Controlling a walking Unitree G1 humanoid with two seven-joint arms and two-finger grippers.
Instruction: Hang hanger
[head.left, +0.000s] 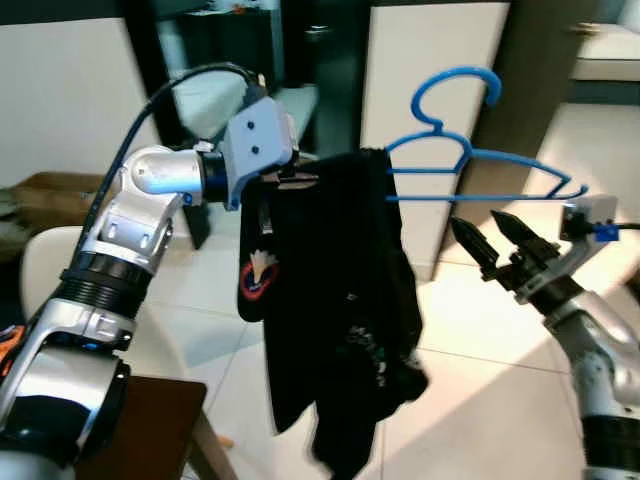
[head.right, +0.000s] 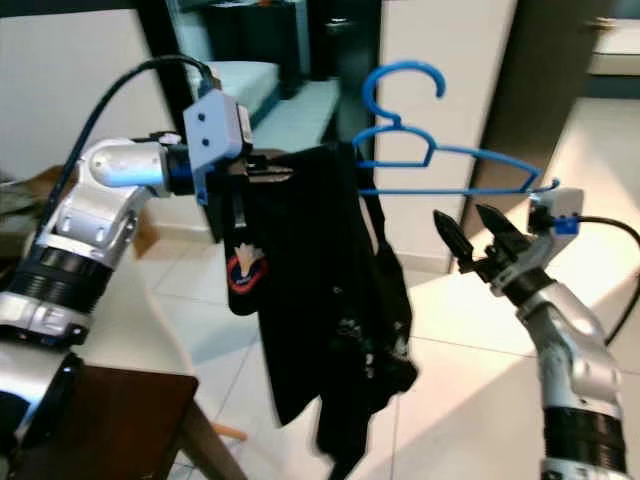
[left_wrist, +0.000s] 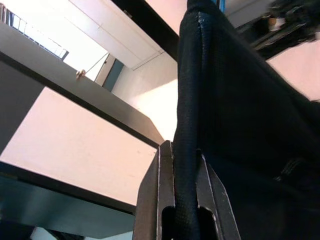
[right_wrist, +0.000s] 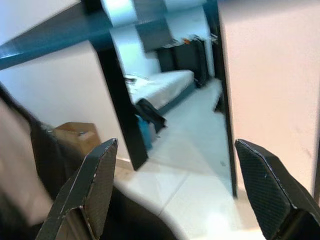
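Up at chest height, the left pincer (head.left: 285, 180) is pressed tight on a fold of the black cloth garment (head.left: 335, 300), its fingers (left_wrist: 210, 200) clamping the fabric between them. That garment drapes over one end of the thin blue plastic hanger (head.left: 470, 165), which juts out level toward the robot's right with its hook upward. The right pincer (head.left: 497, 243) hangs just below the hanger's bare far arm, fingers spread and holding nothing. The cloth looks soft and fairly heavy, so it could probably slide off; the hanger seems light, stiff and slippery. The neck under the hook looks the best hold. Beyond stand a white wall and, blurred, what may be a bed (right_wrist: 160, 87).
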